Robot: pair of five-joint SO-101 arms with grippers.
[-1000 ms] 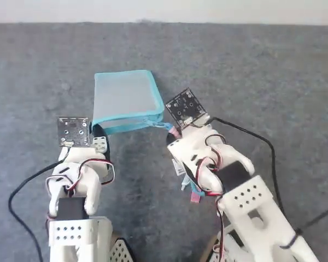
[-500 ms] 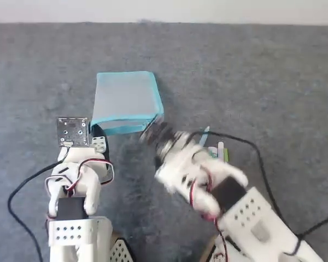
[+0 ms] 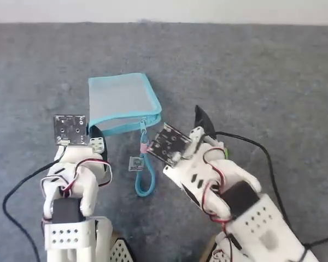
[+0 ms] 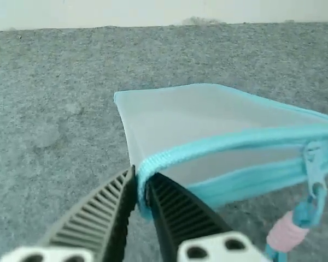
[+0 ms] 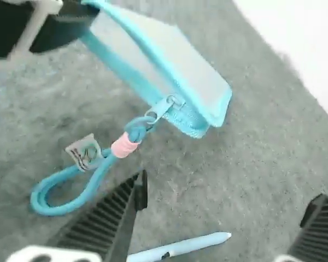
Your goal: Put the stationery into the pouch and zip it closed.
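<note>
Pouch [image 3: 123, 101] pinched at its corner

The left pincer [image 4: 140, 183] is clamped on the near zip corner of the pouch, which lies on grey carpet [image 3: 273, 71]. The right pincer [image 5: 229, 188] gapes wide near the cord loop [image 3: 145, 174], touching nothing. The pouch is a pale, see-through rectangle with teal trim. A light blue pen [image 5: 177, 248] is partly cut off.

Grey-covered table [image 3: 273, 71], pale wall [image 3: 164, 10] behind.
A nubbly grey covering runs edge to edge; the plain whitish wall meets the table's far edge, all evenly lit.
</note>
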